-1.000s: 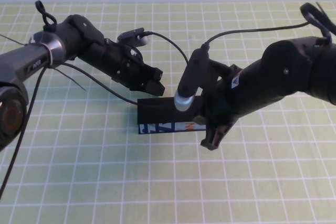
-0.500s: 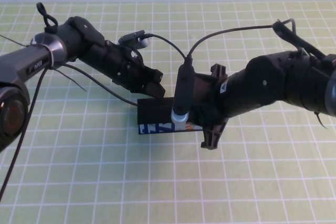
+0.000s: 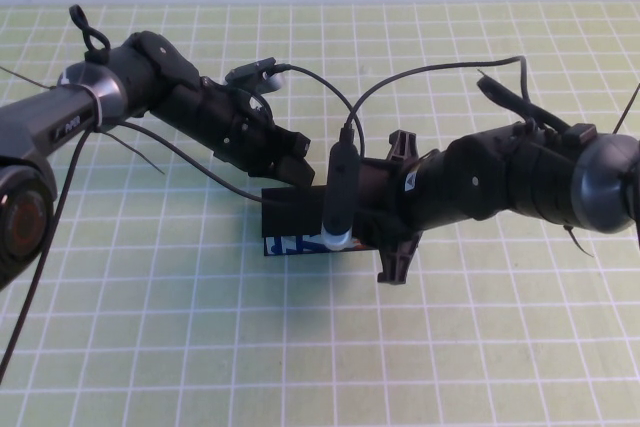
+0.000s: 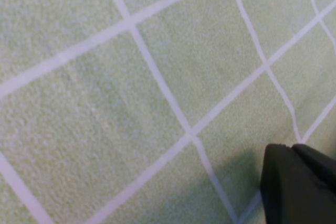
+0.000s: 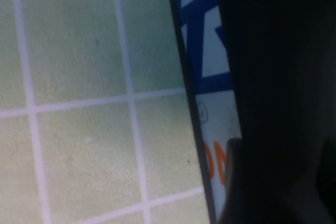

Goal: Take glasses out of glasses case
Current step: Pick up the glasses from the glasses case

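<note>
The glasses case is a black box lying shut at the middle of the mat, its printed white, blue and orange front panel facing me. That panel also shows in the right wrist view. The glasses are hidden. My left gripper is shut and rests at the case's back left top edge; its fingertips hover just over the mat. My right gripper is open, with one finger behind and one in front of the case's right end.
A green gridded cutting mat covers the table. Black cables loop over both arms above the case. The right arm's camera housing hangs over the case's top.
My right arm has slid left and rolled, bringing its open fingers further along the case's right end. The left arm and the case have not moved.
</note>
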Action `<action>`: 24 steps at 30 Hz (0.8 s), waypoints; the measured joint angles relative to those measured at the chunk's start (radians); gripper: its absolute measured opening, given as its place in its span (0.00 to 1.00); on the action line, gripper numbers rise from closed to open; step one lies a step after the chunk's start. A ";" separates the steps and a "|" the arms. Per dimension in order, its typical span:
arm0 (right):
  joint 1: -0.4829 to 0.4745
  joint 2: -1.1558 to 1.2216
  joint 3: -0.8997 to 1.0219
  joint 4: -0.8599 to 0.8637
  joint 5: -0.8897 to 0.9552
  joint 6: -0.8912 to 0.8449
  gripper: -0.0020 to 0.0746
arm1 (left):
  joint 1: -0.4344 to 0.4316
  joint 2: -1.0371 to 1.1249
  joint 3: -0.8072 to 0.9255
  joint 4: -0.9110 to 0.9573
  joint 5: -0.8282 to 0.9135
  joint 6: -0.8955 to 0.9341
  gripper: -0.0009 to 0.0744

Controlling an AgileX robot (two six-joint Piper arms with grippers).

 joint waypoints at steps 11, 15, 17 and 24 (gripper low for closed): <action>0.000 0.021 -0.002 -0.071 -0.033 -0.001 0.38 | 0.000 0.000 0.000 0.000 0.000 -0.002 0.01; 0.000 0.033 -0.002 -0.087 -0.063 -0.001 0.38 | 0.000 0.000 0.000 0.000 0.000 -0.002 0.01; 0.000 0.034 -0.002 -0.089 -0.067 -0.002 0.36 | 0.000 0.000 0.000 0.000 0.000 -0.002 0.01; 0.000 0.032 -0.002 -0.102 -0.070 -0.011 0.12 | 0.000 0.000 0.000 0.000 -0.002 -0.002 0.01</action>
